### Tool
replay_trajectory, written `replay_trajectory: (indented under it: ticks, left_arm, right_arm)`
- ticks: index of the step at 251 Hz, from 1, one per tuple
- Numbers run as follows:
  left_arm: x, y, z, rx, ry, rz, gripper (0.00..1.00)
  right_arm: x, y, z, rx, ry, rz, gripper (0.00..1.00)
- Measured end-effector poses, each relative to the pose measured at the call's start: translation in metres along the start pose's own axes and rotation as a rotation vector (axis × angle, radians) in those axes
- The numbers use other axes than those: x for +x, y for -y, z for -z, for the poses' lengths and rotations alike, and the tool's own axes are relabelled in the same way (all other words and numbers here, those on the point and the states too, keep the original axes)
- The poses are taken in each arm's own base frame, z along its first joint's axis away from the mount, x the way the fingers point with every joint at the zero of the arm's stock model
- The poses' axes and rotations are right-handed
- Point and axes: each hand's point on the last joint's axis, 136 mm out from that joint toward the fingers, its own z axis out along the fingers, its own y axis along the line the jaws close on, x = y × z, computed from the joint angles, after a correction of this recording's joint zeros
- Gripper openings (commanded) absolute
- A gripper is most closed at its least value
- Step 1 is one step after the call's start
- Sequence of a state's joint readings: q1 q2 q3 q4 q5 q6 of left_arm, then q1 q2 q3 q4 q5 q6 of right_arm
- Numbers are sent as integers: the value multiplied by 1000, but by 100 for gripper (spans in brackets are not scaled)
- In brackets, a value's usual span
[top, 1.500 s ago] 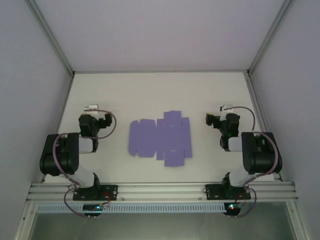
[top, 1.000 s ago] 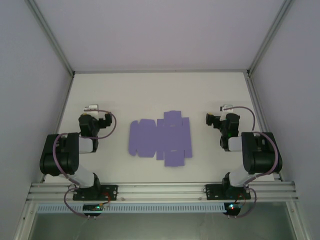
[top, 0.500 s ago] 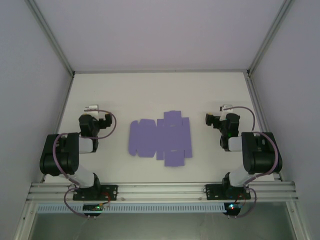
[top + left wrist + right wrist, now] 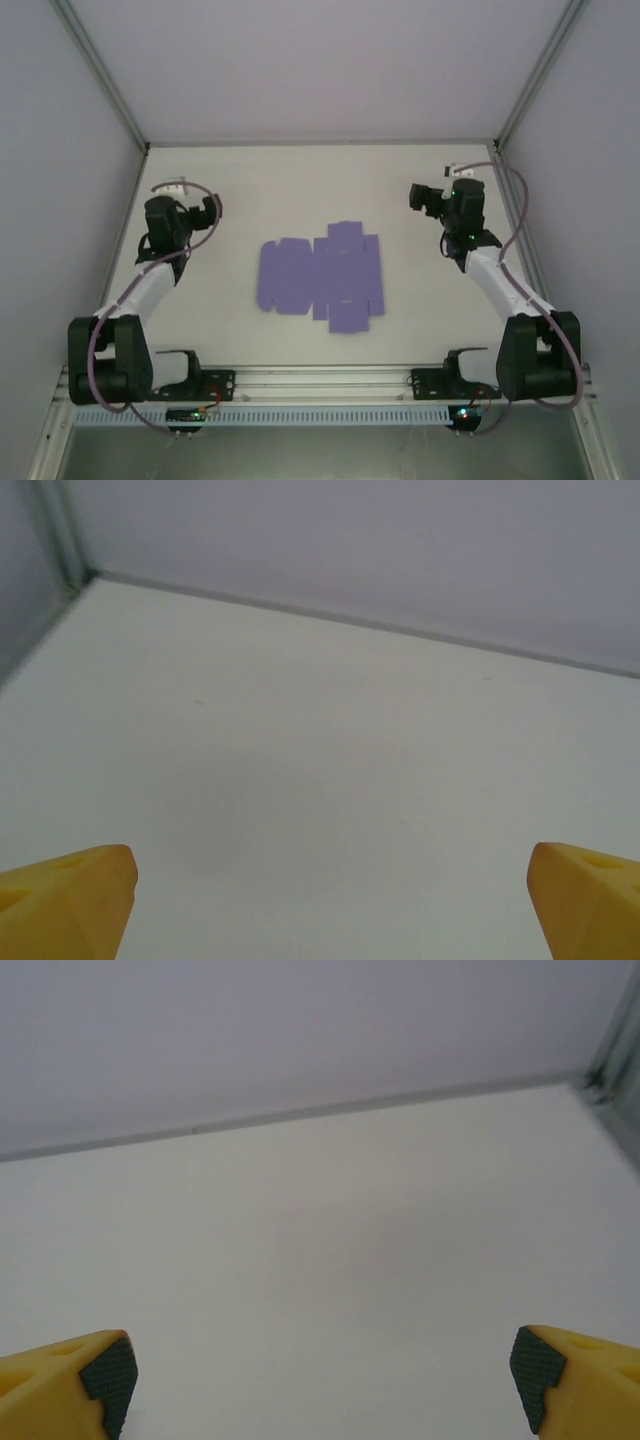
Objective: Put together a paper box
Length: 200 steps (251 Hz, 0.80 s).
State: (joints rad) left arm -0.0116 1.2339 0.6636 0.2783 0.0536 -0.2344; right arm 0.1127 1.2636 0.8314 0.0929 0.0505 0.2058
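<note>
White table (image 4: pixel 250 185), paper box (image 4: pixel 322 276) lying flat at centre as an unfolded sheet, long axis left-right, between left gripper (image 4: pixel 330 895) and right gripper (image 4: pixel 320 1375), both wide open, empty, right slightly nearer.

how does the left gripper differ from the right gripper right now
Pads: the right gripper shows dark textured pads; the left gripper has fingers that look plain yellow.
Aim: the left gripper faces the far left corner of the table, the right gripper the far right corner.
Shared: both stand wide open, empty, and apart from the flat paper box lying between them.
</note>
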Motion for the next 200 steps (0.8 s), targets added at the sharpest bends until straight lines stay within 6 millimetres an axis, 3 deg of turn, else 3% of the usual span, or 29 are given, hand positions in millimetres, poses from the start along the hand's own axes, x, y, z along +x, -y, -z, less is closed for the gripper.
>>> replay_trajectory:
  ticks: [31, 69, 94, 119, 152, 200]
  left_arm:
    - [34, 34, 7, 112, -150, 88, 100]
    - [77, 65, 19, 201, -331, 154, 100]
    - [98, 83, 25, 259, -416, 173, 100]
    - [122, 95, 31, 306, -509, 186, 100]
    - [153, 97, 39, 329, -612, 206, 100]
    - [181, 106, 50, 392, -712, 226, 100]
  right_arm:
    - [32, -52, 7, -172, -166, -45, 75]
    - [109, -124, 17, -396, -453, -48, 60]
    - [162, -154, 24, -476, -634, -33, 47]
    - [204, -159, 24, -481, -779, -34, 44]
    - [237, -149, 20, -437, -875, -52, 44]
    - [243, -149, 16, -438, -872, -78, 44]
